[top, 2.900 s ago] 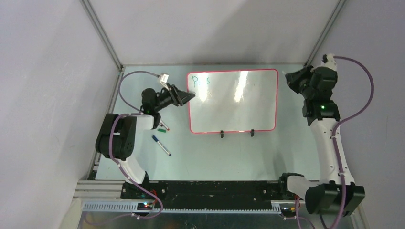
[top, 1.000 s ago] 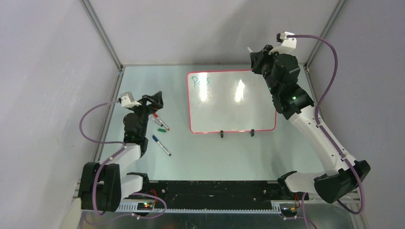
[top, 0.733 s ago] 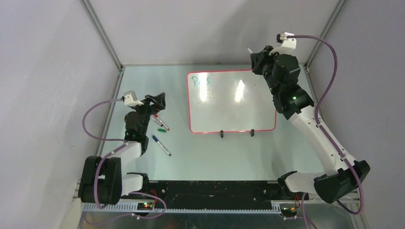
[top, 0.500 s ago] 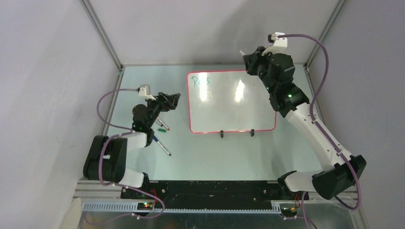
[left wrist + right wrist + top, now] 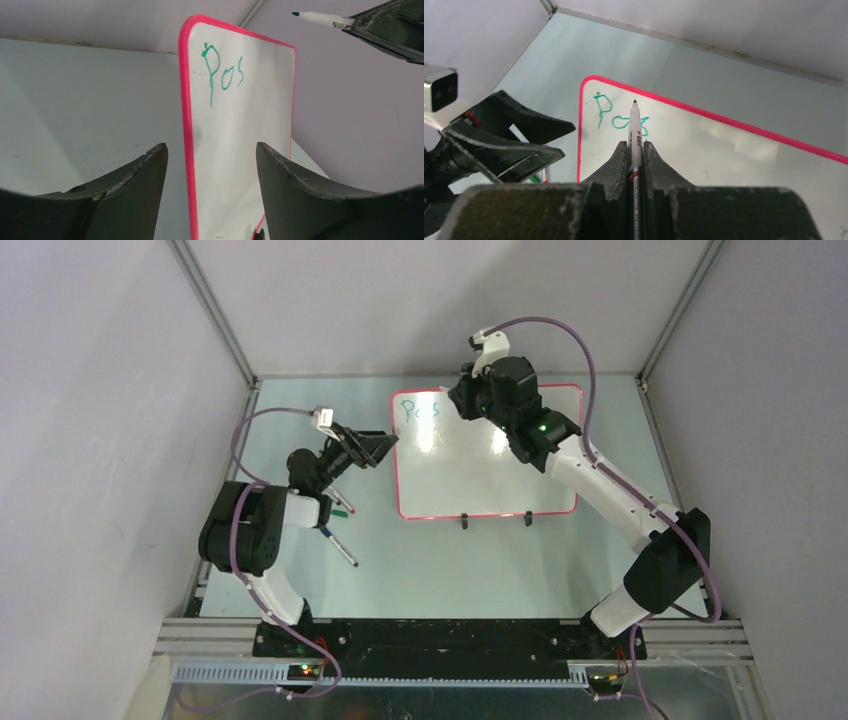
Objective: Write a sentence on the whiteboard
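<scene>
Whiteboard [image 5: 490, 480] x1, green letters [image 5: 226, 77] x3

- Looking at a robotics lab test cell, not a home or an office.
- Plain lilac-grey wall panels [image 5: 100, 390] are boxing in the bench on three sides, with silver aluminium extrusion posts [image 5: 213, 315] running up the back corners.
- Two white-and-black jointed robot arms, the left one [image 5: 262, 530] and the right one [image 5: 610, 490], are sitting on a black base rail [image 5: 450, 640] at the near edge of a pale glossy tabletop [image 5: 450, 560].
- Purple cables [image 5: 555, 322] are looping off the wrists in the open.
- A small green status light [image 5: 541, 426] is glowing on the right arm, and more small lights [image 5: 303, 670] are glowing by the slotted grey aluminium profile [image 5: 220, 672] in front.
- Test props are sitting on the bench: a red-rimmed glossy white whiteboard [image 5: 500, 470] and a few loose thin marker pens [image 5: 340, 550].
</scene>
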Action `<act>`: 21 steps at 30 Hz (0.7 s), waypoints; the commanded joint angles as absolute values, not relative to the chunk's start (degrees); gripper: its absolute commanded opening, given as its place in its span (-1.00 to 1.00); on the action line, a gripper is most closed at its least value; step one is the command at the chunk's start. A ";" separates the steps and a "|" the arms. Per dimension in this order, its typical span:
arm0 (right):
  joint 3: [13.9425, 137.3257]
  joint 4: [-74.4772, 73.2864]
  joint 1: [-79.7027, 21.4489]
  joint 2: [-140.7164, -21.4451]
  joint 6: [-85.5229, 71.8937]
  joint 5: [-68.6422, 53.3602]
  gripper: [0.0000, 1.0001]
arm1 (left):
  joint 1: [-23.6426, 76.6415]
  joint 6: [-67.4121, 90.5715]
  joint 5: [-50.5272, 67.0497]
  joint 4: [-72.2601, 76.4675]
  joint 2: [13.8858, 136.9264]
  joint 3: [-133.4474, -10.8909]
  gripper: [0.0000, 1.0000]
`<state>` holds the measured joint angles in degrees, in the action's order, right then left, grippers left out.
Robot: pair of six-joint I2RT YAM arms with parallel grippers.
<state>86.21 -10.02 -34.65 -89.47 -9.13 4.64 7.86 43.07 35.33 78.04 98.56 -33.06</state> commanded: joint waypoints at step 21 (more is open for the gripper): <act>86.22 -5.27 -40.17 -90.79 -2.07 17.31 -1.00 | 9.23 46.67 44.46 77.12 105.28 -41.69 -0.20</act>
